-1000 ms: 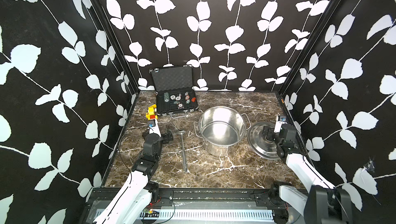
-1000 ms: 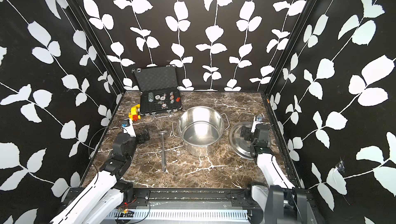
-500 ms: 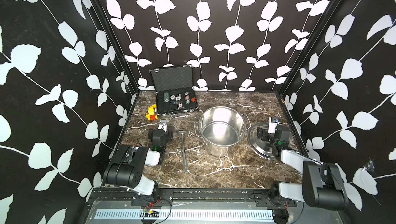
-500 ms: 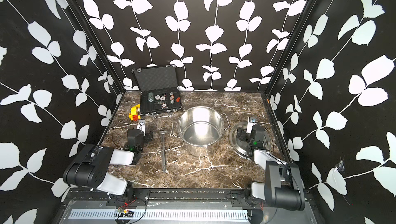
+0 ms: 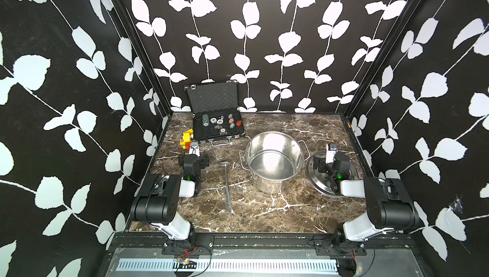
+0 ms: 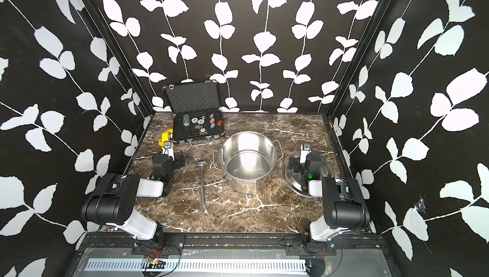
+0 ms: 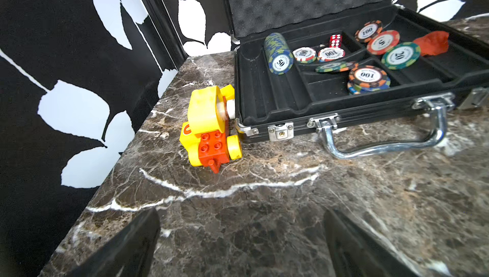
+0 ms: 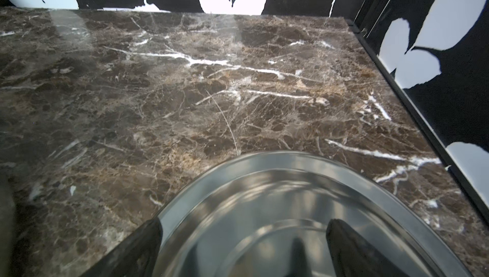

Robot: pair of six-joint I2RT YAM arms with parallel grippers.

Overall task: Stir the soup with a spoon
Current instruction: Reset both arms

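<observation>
The silver spoon lies flat on the marble top, left of the steel pot, with its small bowl toward the back. The pot's inside is bare shiny steel and no soup shows. My left gripper stands open and empty low over the marble, left of the spoon's bowl. My right gripper stands open just above the round steel lid, which lies right of the pot. It holds nothing.
An open black case with poker chips stands at the back left. A yellow and red toy block sits against its left side. Black leaf-patterned walls close in the left, back and right.
Both arms have folded back, their elbows now raised at the table's front. Both grippers stay low, open, and near where they were. Spoon, pot and lid have not moved.
</observation>
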